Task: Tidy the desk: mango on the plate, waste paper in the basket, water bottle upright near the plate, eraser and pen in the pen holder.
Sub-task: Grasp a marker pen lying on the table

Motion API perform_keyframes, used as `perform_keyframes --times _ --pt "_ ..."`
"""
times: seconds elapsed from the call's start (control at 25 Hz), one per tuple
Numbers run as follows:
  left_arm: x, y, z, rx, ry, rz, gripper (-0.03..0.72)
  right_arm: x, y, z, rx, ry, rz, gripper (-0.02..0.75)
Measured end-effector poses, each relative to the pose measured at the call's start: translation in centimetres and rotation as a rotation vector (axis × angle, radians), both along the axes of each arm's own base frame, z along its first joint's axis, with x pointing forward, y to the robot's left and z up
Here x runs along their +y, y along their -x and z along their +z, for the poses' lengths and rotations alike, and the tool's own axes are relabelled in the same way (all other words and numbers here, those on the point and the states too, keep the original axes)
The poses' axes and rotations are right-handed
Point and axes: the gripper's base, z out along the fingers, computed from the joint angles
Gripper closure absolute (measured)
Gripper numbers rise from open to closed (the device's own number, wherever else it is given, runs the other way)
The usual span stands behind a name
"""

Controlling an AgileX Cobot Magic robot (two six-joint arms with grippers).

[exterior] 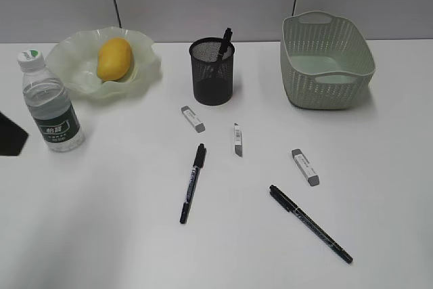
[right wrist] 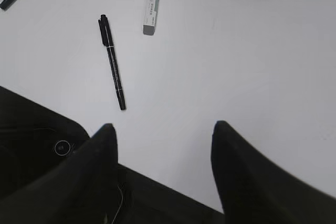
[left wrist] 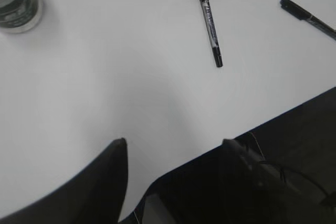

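The mango lies in the plate at the back left of the desk. The water bottle stands upright in front of the plate; its base shows in the left wrist view. The pen holder holds one pen. Two pens and three erasers lie on the desk. The basket stands at the back right. No waste paper shows. My left gripper and right gripper are open and empty over the front edge.
A dark part of my left arm shows at the left edge beside the bottle. The left wrist view shows two pens. The right wrist view shows a pen and an eraser. A grey wall stands behind the desk.
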Motion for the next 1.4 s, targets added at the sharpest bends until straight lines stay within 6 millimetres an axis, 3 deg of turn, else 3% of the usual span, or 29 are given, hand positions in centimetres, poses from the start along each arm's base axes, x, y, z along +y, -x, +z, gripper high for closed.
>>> perform_keyframes --times 0.36,0.8,1.0,1.4 --pt "-6.4 -5.7 -2.0 0.071 -0.050 -0.066 0.263 -3.3 5.8 -4.1 -0.129 -0.072 0.003 0.280" --pt "-13.5 -11.5 -7.1 0.142 -0.118 -0.062 0.263 -5.7 9.3 -4.3 -0.341 -0.130 -0.009 0.280" --pt "-15.3 -12.8 -9.6 0.178 -0.133 -0.050 0.263 -6.2 10.1 -4.3 -0.390 -0.156 -0.011 0.280" --pt "-16.6 -14.7 -11.6 0.160 -0.120 -0.002 0.263 -6.9 11.1 -4.3 -0.462 -0.183 -0.054 0.280"
